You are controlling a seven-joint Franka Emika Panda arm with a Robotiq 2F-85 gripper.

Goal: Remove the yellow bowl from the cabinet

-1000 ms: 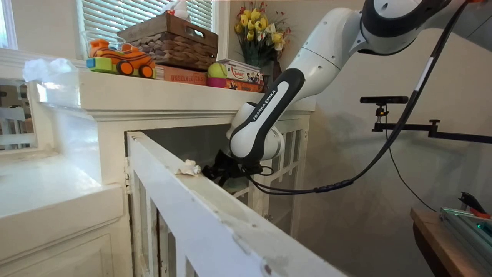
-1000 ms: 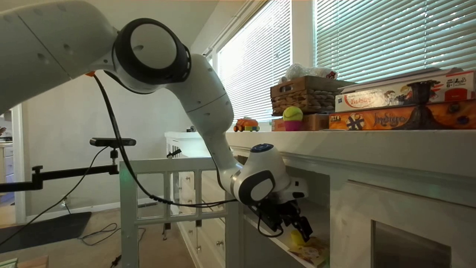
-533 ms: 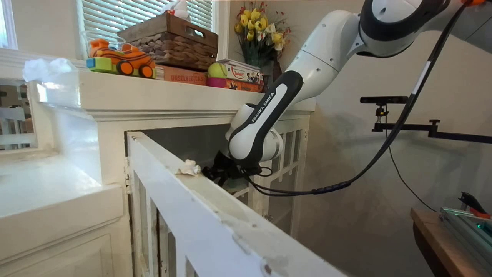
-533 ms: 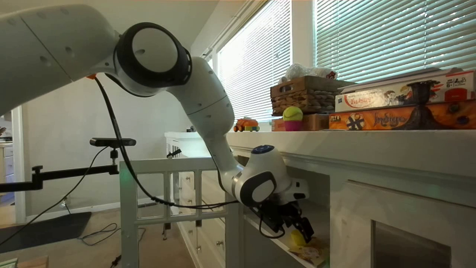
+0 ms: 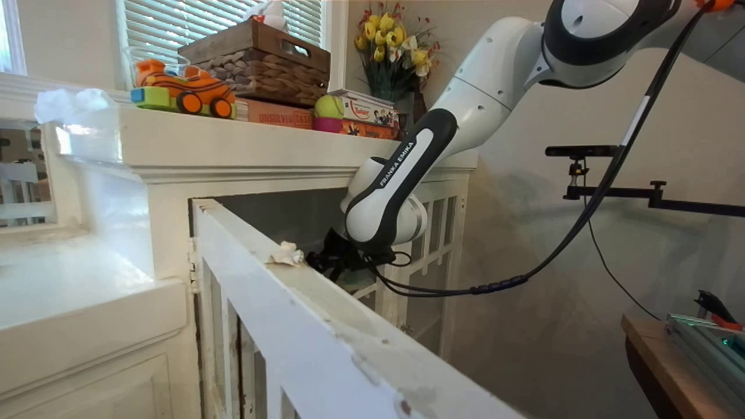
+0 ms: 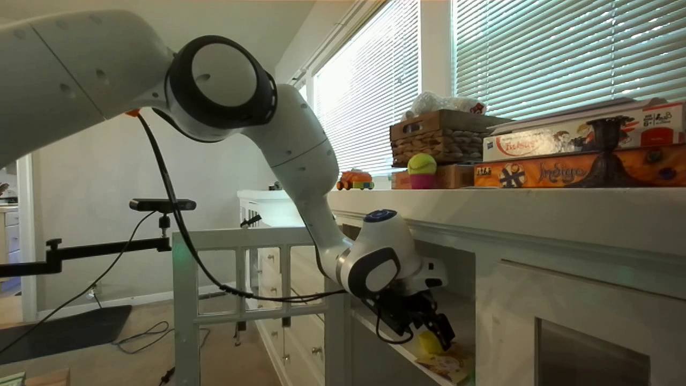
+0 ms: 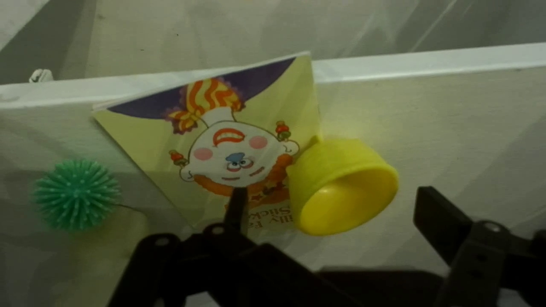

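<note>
I saw the pincer [image 7: 332,192] sink slightly, its jaws apart with the yellow bowl [image 7: 339,183] untouched between them, so closing seemed due next.

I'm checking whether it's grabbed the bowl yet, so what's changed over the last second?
In an exterior view, the arm sank slightly and the gripper edged right and a little down. I see nothing grasped or released; the gripper's jaws now stand apart, the yellow bowl showing between them in the wrist view. The bowl, cabinet door and basket show no clear shift.
</note>
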